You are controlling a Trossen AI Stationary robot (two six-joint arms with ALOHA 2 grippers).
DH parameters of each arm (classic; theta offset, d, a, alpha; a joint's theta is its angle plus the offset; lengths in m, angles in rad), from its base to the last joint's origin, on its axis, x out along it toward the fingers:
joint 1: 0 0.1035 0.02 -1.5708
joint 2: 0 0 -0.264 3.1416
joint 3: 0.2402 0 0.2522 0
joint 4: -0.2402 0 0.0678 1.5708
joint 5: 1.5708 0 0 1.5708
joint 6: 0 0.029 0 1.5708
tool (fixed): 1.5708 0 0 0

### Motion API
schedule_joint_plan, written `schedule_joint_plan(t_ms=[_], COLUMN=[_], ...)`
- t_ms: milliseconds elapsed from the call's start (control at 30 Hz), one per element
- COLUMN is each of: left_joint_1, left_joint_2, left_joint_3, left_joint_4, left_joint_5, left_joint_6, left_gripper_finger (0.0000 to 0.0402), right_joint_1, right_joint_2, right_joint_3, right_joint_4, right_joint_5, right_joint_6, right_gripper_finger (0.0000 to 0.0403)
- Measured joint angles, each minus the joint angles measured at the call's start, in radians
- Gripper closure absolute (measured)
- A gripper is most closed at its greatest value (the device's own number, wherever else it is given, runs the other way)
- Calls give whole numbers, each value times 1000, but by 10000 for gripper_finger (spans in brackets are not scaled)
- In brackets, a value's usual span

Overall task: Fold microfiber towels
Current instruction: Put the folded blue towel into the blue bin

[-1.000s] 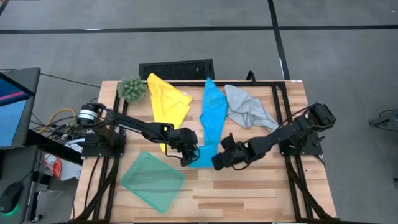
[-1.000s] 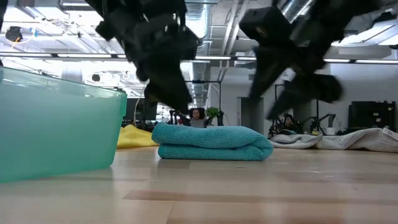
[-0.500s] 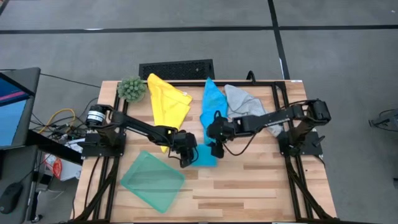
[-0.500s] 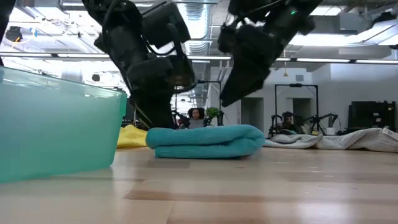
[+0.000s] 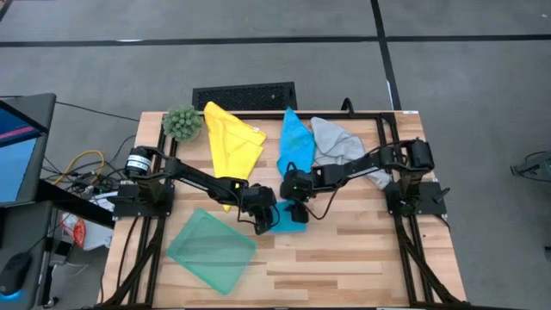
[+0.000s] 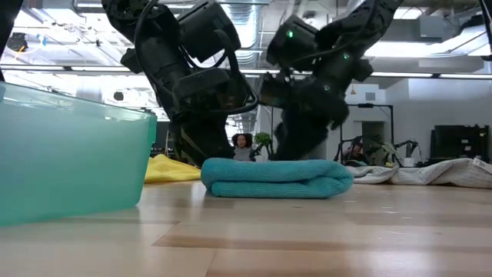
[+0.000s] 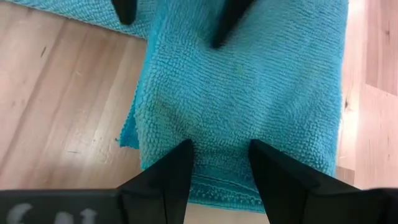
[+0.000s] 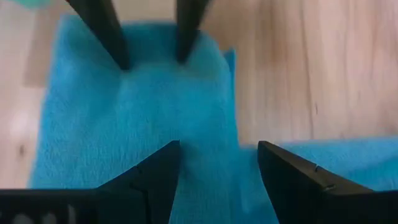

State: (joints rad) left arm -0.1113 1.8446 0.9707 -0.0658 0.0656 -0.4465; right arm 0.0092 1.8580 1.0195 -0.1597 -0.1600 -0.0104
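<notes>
Since half a second ago, your right gripper (image 5: 297, 209) has dropped and swung in over the folded towel, and that folded blue towel (image 6: 277, 178) has slid a little to the right across the low view. You are now working both grippers over it, near the middle of the wooden table (image 5: 362, 258). Your left gripper (image 5: 263, 220) is coming at the towel from the left side, its fingers (image 7: 169, 177) spread apart and resting on the nap at the towel's edge, pinching nothing. Your right gripper is sitting at the towel's far-right side, its jaws also parted wide and empty, tips just above the cloth (image 8: 137, 112).

You are leaving the other cloths untouched along the far part of the table: the yellow towel (image 5: 231, 138) to the left, the second blue towel (image 5: 295, 142) stretching from the far edge towards the folded one, and the grey towel (image 5: 338, 146) crumpled to its right. A fuzzy green plant ball (image 5: 182, 122) is sitting at the far-left corner, and a teal translucent bin (image 5: 212, 249) is standing at the near left.
</notes>
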Motion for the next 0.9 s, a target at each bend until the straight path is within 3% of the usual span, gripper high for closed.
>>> schedule_joint_plan(t_ms=[600,733,900], left_joint_1=[-3,12,39], left_joint_2=[0,-30,-127], left_joint_3=[0,12,90], left_joint_4=[0,-37,-224], left_joint_5=[-20,12,-23], left_joint_6=[14,15,53], left_gripper_finger=[245,245,245], right_joint_1=[28,26,37], right_joint_2=[127,112,101], right_joint_3=[13,12,6], right_joint_4=[97,65,56], right_joint_5=[-18,-15,-33], right_joint_6=[21,33,42], right_gripper_finger=[174,231,338])
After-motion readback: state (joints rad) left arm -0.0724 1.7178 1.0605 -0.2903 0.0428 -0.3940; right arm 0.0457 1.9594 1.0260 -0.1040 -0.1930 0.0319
